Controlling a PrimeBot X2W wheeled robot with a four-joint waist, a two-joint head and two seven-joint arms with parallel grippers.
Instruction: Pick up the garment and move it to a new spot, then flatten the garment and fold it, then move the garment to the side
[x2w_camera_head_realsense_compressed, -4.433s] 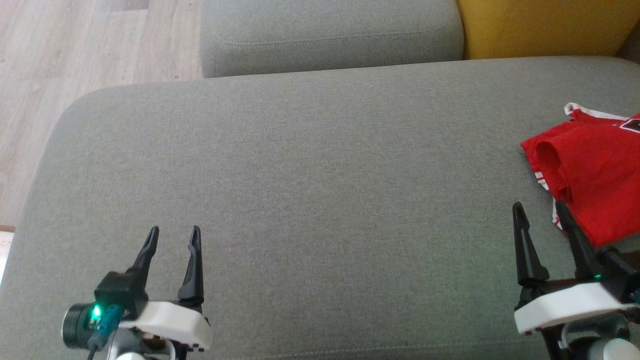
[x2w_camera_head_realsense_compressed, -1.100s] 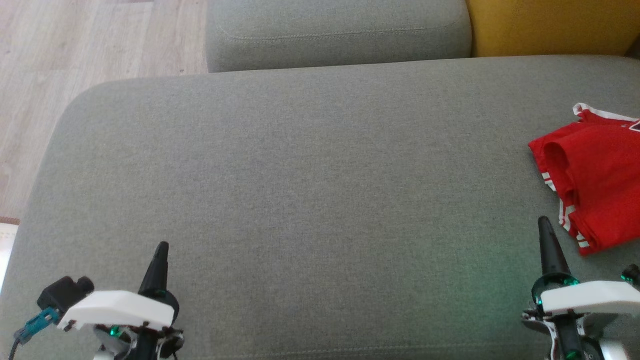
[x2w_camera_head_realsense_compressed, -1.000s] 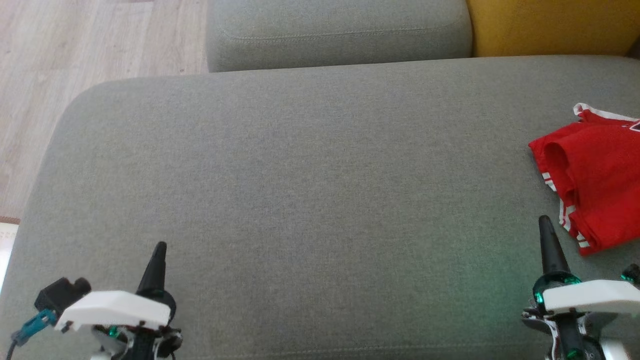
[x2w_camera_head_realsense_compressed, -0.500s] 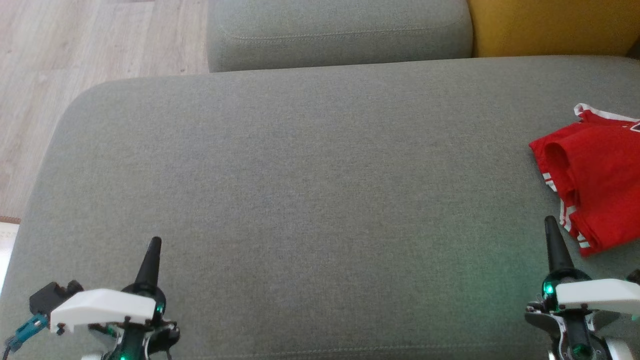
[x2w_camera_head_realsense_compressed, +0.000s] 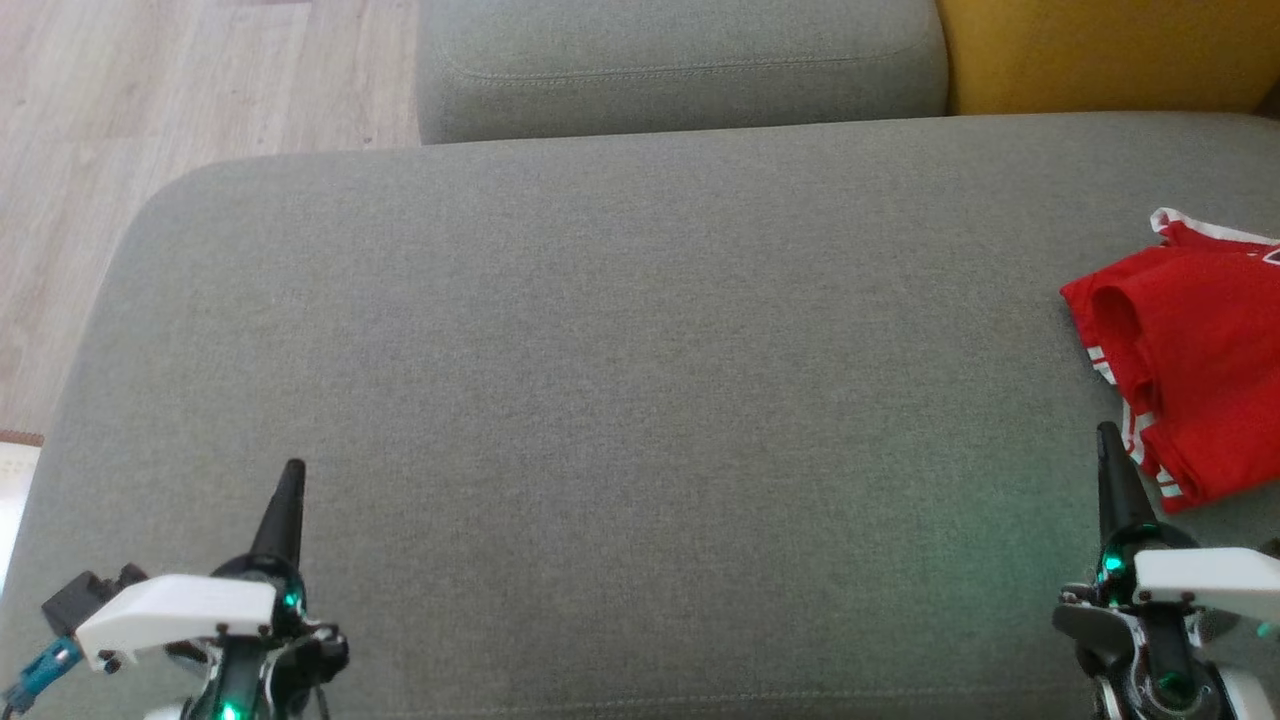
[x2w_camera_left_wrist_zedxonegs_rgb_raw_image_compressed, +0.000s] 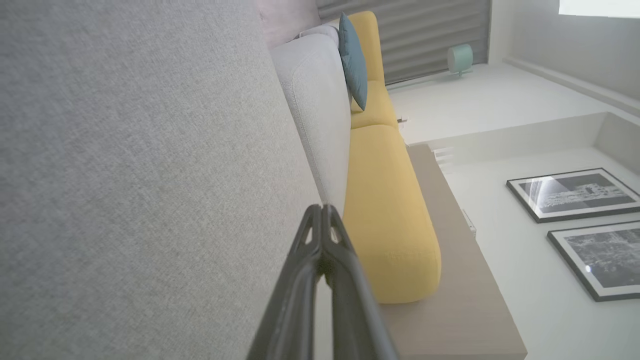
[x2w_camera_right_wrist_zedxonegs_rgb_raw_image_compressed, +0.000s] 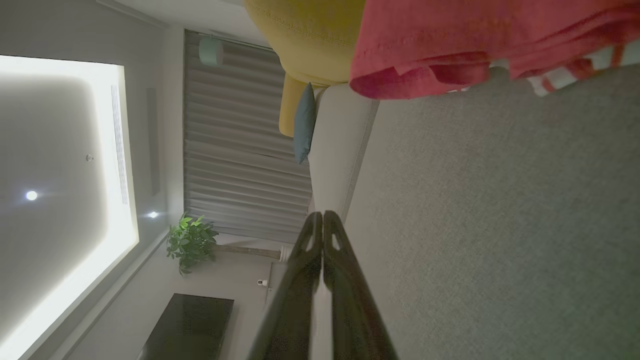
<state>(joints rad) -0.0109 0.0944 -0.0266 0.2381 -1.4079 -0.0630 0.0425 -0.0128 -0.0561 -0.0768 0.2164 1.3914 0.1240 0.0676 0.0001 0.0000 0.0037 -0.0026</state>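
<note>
A red garment (x2w_camera_head_realsense_compressed: 1190, 380) with white striped trim lies in a compact folded bundle at the right edge of the head view, on a wide grey sofa seat (x2w_camera_head_realsense_compressed: 620, 350); its far side runs out of frame, so how close it sits to the seat's edge cannot be told. The right gripper (x2w_camera_head_realsense_compressed: 1108, 440), lower right, has its two dark fingers pressed together on nothing, its tip just beside the garment's lower hem; the right wrist view shows the red cloth (x2w_camera_right_wrist_zedxonegs_rgb_raw_image_compressed: 450, 45) ahead and apart from the closed tips. The left gripper (x2w_camera_head_realsense_compressed: 288, 478), lower left, is likewise closed and empty, well apart from the garment.

The likely risk: a rightward swing of the right arm could catch the hem and pull the fold open.

Some seconds ago both grippers stood open, the right one's fingers against the garment; now both are closed and the right is clear; the garment lies as before.
</note>
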